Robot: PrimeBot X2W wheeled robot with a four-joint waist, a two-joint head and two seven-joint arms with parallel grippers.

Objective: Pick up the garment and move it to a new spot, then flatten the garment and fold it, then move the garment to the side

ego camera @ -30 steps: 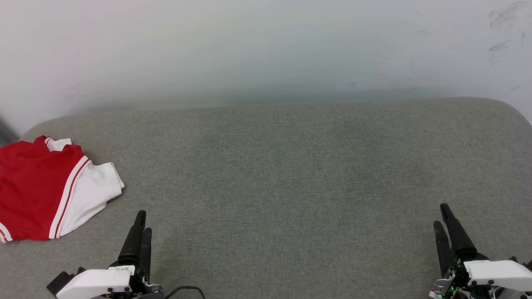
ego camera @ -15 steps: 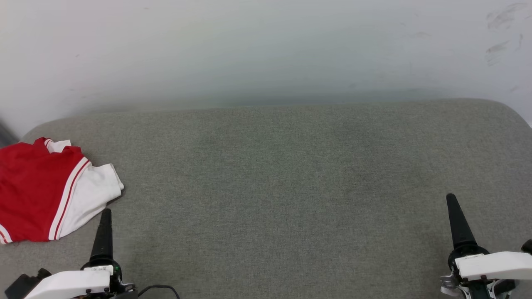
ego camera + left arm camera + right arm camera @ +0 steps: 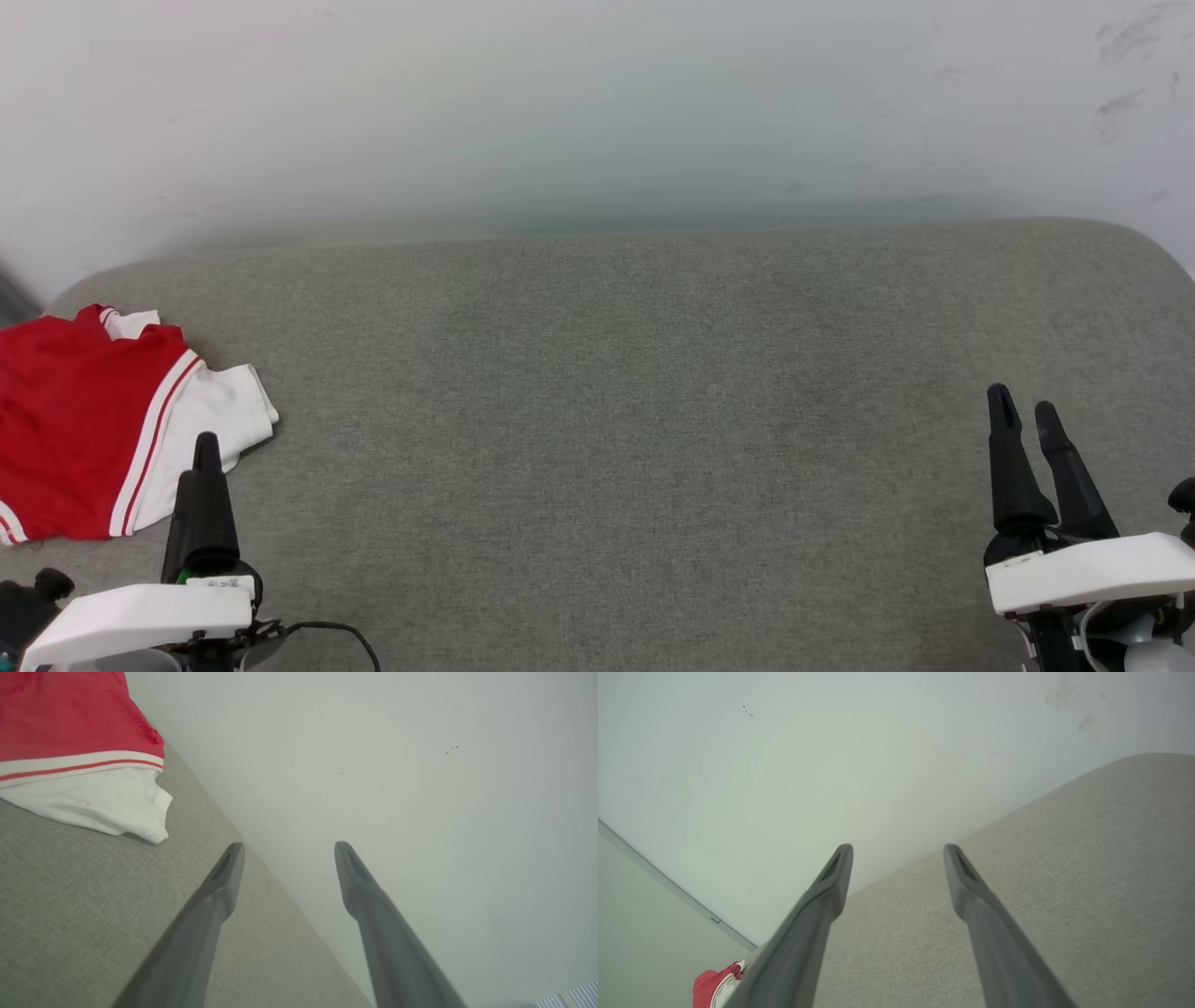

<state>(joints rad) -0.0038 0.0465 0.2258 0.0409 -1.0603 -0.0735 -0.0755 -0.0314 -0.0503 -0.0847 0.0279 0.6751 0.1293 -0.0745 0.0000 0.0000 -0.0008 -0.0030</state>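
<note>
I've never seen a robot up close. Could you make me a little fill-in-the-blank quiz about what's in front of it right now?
1. The T-shirt is red with ____ sleeves.
2. It lies on the grey cushion, at the robot's far ____.
3. The left fingers and right fingers are ____, not shut, holding nothing.
4. The fingers nearer the T-shirt are the ____ ones.
Missing words: white; left; open; left.
</note>
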